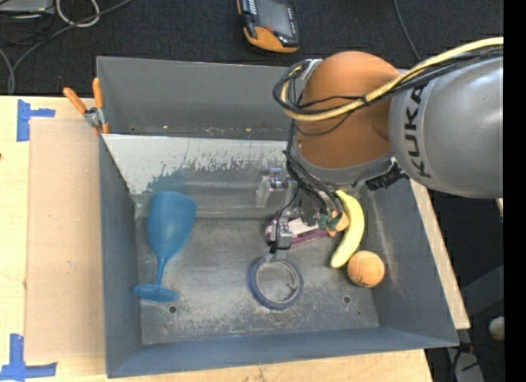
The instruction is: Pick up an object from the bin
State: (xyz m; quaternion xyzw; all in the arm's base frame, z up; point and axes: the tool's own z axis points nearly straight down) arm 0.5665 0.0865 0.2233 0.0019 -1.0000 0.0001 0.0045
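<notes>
Pictured: the gripper (279, 239) is held over the bin, its jaw state impossible to tell. Just beside the jaws lies a flat blue ring (256, 283), judged light and stiff, best pinched across its thin wall.

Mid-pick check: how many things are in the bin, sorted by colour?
Blue: 2, goblet and ring
Yellow: 1, banana
Orange: 2, ball and a partly hidden thing
Purple: 1, small thing, partly hidden
Total: 6 that I can see
</notes>
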